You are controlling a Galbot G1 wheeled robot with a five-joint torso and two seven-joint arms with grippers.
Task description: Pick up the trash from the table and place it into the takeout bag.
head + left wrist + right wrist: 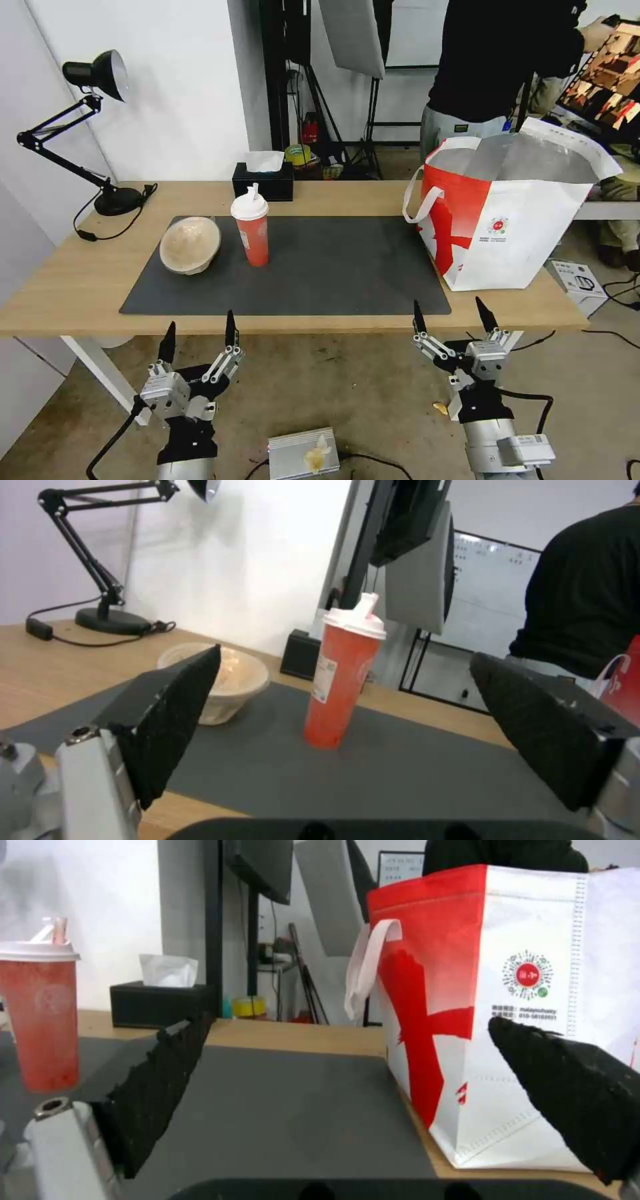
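A: Where are the grippers seen?

B: Both are held higher than the top of the table (80,280), in front of it. The left gripper (199,337) is spread wide and nothing is held in it. The right gripper (453,320) is spread wide too, and it is empty.

A: And where is the trash placed?

B: The red cup (251,225) is standing upright on the grey mat (333,267), just beside the beige bowl (190,245). The takeout bag (513,213) is set upright at the table's right end, with its mouth open.
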